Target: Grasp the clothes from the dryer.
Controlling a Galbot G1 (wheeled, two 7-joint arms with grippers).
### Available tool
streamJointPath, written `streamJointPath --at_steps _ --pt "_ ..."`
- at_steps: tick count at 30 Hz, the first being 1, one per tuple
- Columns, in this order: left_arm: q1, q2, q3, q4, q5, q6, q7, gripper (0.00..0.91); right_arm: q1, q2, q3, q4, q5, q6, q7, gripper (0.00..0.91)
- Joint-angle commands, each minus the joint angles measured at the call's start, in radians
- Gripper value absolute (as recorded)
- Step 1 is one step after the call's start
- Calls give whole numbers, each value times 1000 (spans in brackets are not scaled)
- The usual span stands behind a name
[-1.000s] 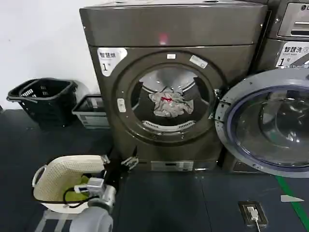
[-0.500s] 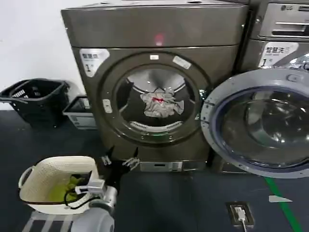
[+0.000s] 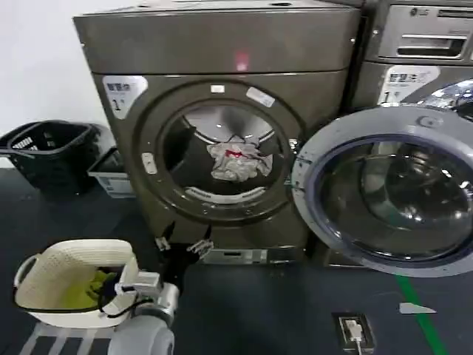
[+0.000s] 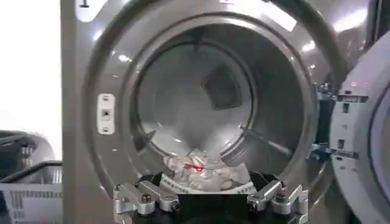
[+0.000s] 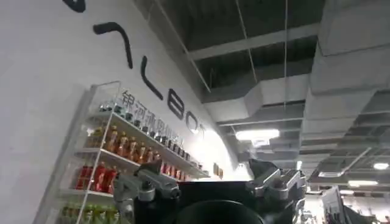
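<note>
Your left gripper [image 3: 179, 243] sits low at centre-left of the head view with its jaws spread wide and empty, just below the open porthole of the dryer [image 3: 222, 133]. The clothes [image 3: 235, 160] lie bundled inside the drum, at the frame's centre, apart from the gripper. Your right gripper [image 5: 210, 185] points up at a ceiling, jaws wide, holding nothing.
</note>
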Motion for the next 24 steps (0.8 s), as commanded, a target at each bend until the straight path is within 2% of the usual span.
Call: streamJointPath --at_steps 1,6,11,24 --pt "-1 0 0 1 -1 1 0 907 -1 0 2 0 0 0 0 907" --pt "0 0 0 3 1 0 0 907 5 1 -8 0 0 8 -1 907" --pt "-1 -2 0 1 3 -2 0 907 3 -3 -18 -4 -2 60 -6 907" --pt "3 6 -13 -8 3 -3 -2 907 -10 -1 -14 1 10 101 -12 907"
